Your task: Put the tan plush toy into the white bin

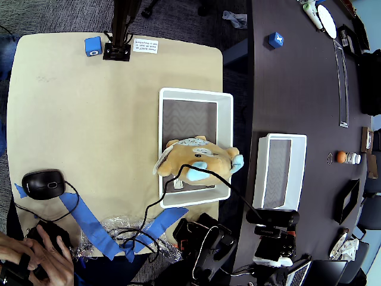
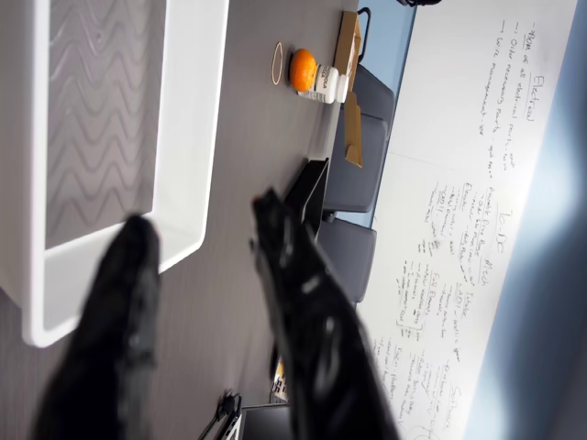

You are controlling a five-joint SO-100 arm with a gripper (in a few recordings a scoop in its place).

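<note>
The tan plush toy [image 1: 196, 159] lies inside the near half of the white bin [image 1: 196, 94] on the tan table. One light blue paw hangs over the bin's right rim, and a black cable crosses the toy. My black arm [image 1: 271, 223] sits at the picture's bottom, just below the smaller white bin [image 1: 280, 138] on the dark table. In the wrist view my gripper [image 2: 202, 215] is open with nothing between its black fingers [image 2: 293, 275]. It points past a corner of that smaller bin [image 2: 188, 137], well away from the toy.
A computer mouse [image 1: 43, 183] and blue tape strips [image 1: 89, 223] lie at the tan table's near left, by a person's hands [image 1: 36, 253]. A blue cube [image 1: 92, 46] and a black post base [image 1: 116, 52] stand at the far edge. An orange [image 2: 302, 69] sits beyond the smaller bin.
</note>
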